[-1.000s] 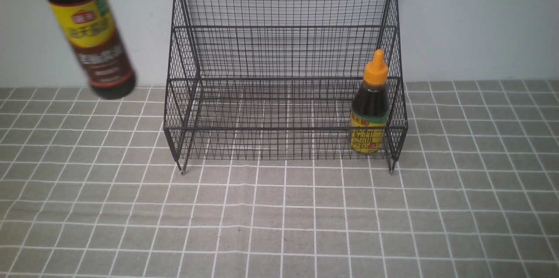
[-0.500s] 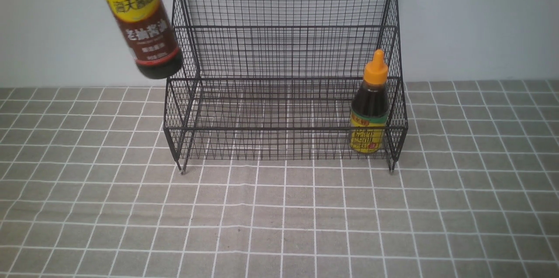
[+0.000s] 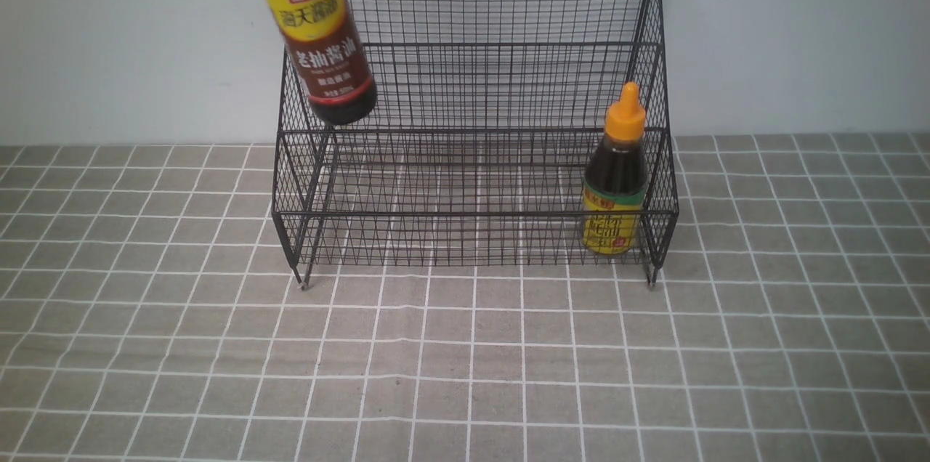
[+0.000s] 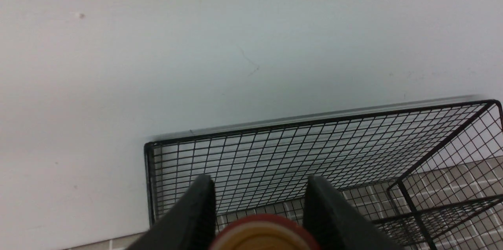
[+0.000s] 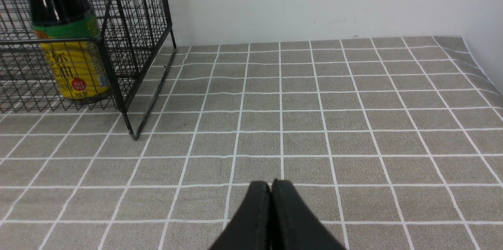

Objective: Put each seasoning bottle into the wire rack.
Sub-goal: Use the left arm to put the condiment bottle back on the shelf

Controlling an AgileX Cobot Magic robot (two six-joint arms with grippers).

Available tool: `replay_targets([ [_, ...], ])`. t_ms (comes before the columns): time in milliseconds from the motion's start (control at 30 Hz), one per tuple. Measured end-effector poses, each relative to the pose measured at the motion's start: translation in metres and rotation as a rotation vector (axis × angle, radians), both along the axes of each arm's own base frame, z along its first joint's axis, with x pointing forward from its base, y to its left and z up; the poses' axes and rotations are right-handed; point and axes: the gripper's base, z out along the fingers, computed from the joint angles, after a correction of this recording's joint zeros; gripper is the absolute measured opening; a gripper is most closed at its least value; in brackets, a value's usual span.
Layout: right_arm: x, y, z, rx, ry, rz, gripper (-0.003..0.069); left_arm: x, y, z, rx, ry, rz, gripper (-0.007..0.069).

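The grey, white-gridded tablecloth (image 3: 465, 375) carries the black wire rack (image 3: 472, 44), standing on its small feet.

We read most on the tall bottle (image 3: 312, 26), at about eleven o'clock of the rack (image 3: 472, 216). Its label bore a small red box with 海天 at twelve o'clock, then 海天酱油 in dark characters on the yellow band, and 老抽酱油 in pale characters on the maroon band. The finer lines toward six o'clock were too small for us. On the short bottle (image 3: 615, 186), at four o'clock in the rack, we saw dark characters on yellow but could not read them.
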Motion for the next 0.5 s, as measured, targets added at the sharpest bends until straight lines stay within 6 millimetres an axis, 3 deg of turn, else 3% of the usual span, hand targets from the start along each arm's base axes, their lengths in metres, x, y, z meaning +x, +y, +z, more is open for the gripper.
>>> replay_targets([
  [333,0.0,0.0,0.0,0.0,0.0,0.0,-0.0014,0.022,-0.021,-0.043,0.083,0.095,-0.094,0.0266],
  [500,0.0,0.0,0.0,0.0,0.0,0.0,-0.0014,0.035,-0.027,-0.078,0.141,0.206,-0.146,0.0266],
])
